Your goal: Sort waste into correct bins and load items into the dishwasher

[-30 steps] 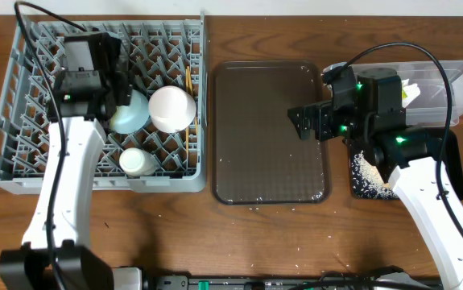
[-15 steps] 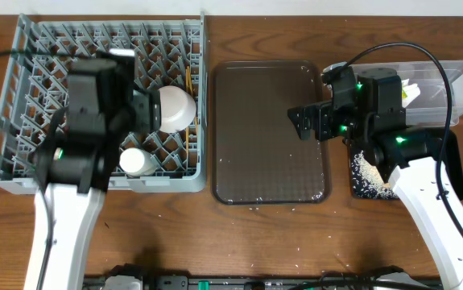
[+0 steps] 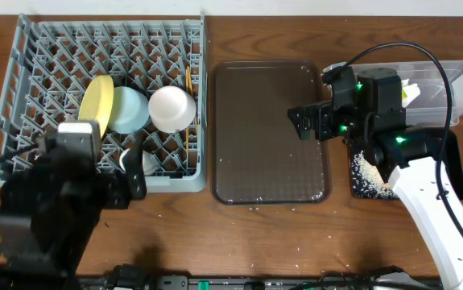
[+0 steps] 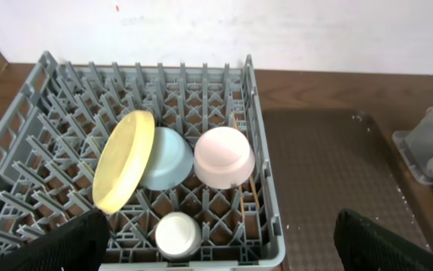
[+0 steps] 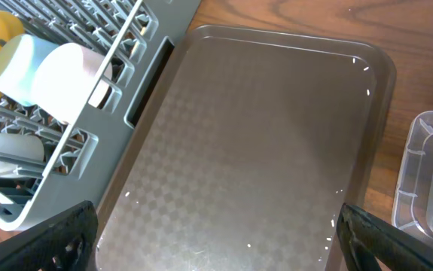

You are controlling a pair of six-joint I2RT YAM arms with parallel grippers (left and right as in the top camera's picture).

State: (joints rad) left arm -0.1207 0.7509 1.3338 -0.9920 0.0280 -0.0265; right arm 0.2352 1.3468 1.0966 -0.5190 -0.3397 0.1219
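Note:
The grey dishwasher rack [image 3: 22,161] holds a yellow plate [image 3: 96,105] on edge, a light blue bowl [image 3: 128,109], a white bowl [image 3: 171,108], a white cup [image 3: 146,161] and chopsticks [image 3: 188,79]. My left gripper [image 3: 128,181] hangs open over the rack's front edge, just before the cup [image 4: 178,233], with nothing in it. Beyond it stand the plate [image 4: 124,159] and both bowls [image 4: 167,158]. My right gripper [image 3: 303,122] is open and empty above the brown tray [image 5: 254,143]. Rice scraps [image 3: 368,169] lie in the black tray [image 3: 455,181]. White paper [image 3: 409,85] is in the clear tub [image 3: 448,72].
The brown serving tray [image 3: 270,133] lies between the rack and the two bins. My right arm reaches across the black tray and part of the tub. A few grains are scattered on the wooden table [image 3: 255,242] in front.
My left arm has pulled back from over the rack toward the table's front, uncovering the yellow plate standing in the rack. The right arm has not moved.

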